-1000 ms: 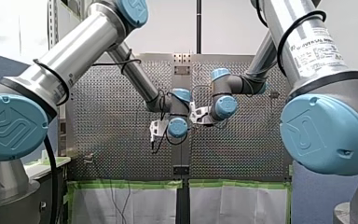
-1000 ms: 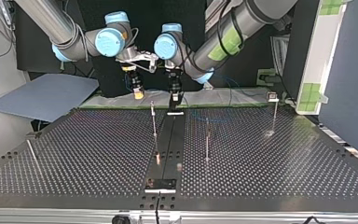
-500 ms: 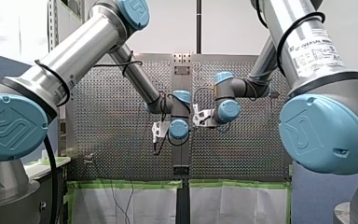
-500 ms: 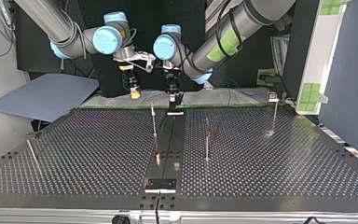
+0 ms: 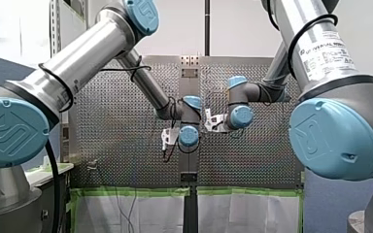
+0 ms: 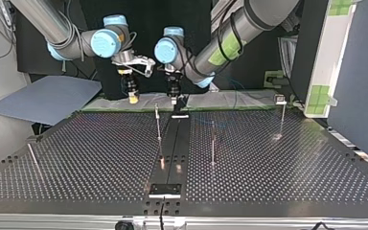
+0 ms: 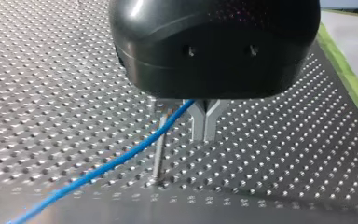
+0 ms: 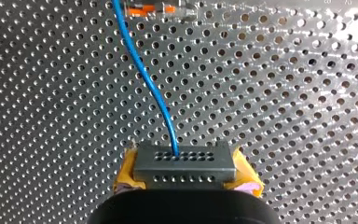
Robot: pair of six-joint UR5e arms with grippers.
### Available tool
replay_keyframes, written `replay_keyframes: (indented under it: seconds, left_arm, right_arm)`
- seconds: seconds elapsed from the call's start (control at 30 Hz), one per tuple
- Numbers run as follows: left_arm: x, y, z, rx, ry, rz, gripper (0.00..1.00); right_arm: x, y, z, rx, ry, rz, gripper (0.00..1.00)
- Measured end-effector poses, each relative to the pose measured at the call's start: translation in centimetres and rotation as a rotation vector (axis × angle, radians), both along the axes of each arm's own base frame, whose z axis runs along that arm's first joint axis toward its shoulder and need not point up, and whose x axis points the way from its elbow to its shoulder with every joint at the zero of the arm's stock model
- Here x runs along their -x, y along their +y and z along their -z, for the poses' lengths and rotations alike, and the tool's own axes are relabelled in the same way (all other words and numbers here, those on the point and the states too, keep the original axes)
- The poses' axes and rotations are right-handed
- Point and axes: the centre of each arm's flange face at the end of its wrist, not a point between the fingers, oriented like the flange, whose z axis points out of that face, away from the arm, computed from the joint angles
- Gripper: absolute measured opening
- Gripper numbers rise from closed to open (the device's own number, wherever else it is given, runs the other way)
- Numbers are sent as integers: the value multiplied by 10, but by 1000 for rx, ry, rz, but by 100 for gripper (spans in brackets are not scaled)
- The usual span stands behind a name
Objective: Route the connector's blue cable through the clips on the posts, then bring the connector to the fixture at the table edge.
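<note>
Between your right gripper's point(image 8: 186, 173) yellow pads point(image 8: 127, 170) the connector point(image 8: 184, 161) sits clamped, while your left gripper's point(image 7: 204, 129) metal fingers point(image 7: 198, 126) are pressed shut on the blue cable point(image 7: 135, 148) just beside a post point(image 7: 159, 151), so a hasty pull could snag it there.

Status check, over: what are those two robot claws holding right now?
Right gripper shut on grey perforated connector. Left gripper shut on blue cable. Thin metal post close beside cable, ahead of left gripper.
</note>
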Motion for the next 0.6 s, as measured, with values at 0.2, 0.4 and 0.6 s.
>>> replay_keyframes:
  seconds: [0.2,0.4,0.6]
  left_arm:
    - [-4,-7,1,10,1,4,0]
    - [-6,-9,-1,16,-5,4,0]
    - [-10,-15,-7,25,-15,9,0]
  right_arm:
    - [5,-6,15,-11,13,9,2]
    - [11,-14,28,-24,15,16,2]
    - [15,-22,26,-16,-3,-4,2]
